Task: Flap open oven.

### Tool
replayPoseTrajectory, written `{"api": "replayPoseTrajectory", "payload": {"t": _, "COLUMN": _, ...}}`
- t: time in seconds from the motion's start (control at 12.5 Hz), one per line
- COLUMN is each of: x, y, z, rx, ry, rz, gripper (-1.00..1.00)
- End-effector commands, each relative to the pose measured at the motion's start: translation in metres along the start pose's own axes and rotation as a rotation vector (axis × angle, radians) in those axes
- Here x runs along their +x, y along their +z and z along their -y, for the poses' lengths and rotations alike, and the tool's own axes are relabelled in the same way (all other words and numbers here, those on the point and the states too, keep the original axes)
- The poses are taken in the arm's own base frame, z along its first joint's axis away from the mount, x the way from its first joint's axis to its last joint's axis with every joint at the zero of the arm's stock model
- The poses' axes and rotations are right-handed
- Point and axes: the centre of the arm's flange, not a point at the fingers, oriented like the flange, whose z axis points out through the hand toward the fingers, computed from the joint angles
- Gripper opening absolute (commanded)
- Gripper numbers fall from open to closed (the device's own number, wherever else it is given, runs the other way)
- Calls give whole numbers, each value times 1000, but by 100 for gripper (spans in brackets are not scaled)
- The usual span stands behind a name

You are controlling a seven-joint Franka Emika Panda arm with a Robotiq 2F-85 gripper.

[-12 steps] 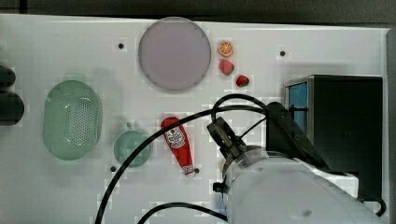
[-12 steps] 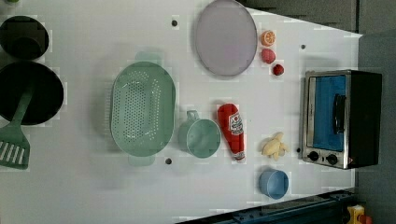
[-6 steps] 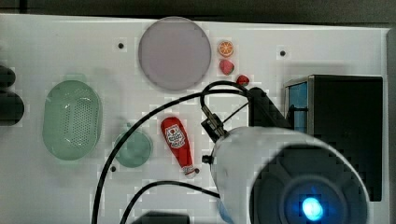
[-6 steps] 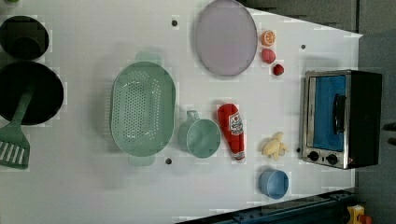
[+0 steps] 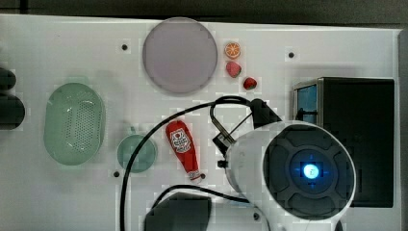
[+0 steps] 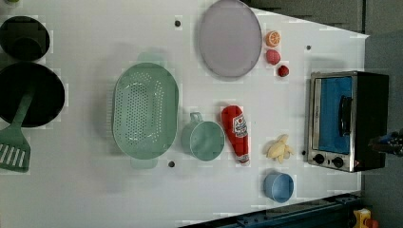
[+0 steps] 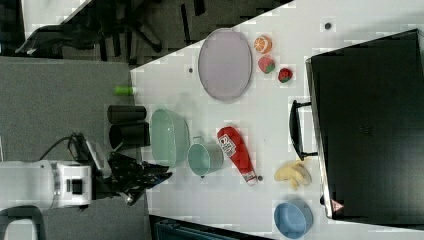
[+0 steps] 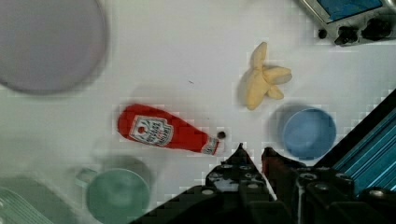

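The tool (image 8: 252, 153) is showing its two fingertips sitting close together with a narrow gap and nothing between them, hanging over the white desk (image 8: 187, 56) near the ketchup bottle's (image 8: 166, 134) cap. Compared with a second ago, the arm's white housing (image 5: 288, 168) is now filling more of the top view's lower right, its blue light facing the camera. The left view is showing the oven (image 6: 347, 121) at centre right with its blue door shut; the right view is showing the bar handle (image 7: 295, 130). The wrist view is catching the banana (image 8: 264, 77) and blue bowl (image 8: 308, 133).
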Motion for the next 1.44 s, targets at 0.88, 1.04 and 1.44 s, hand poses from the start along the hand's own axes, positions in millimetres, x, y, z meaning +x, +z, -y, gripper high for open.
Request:
{"api": "replayPoseTrajectory", "payload": {"t": 0.88, "x": 123, "y": 94, "z": -113, "rx": -116, "ry": -679, "rz": -222, "gripper": -65}}
{"api": "replayPoseTrajectory", "payload": {"t": 1.04, "x": 140, "y": 117, "z": -112, "rx": -133, "ry": -704, "rz": -226, "gripper": -65}}
{"api": "replayPoseTrajectory", "payload": {"t": 1.44, "x": 169, "y": 177, "z": -108, "rx": -174, "ry": -711, "rz": -202, "gripper": -65}}
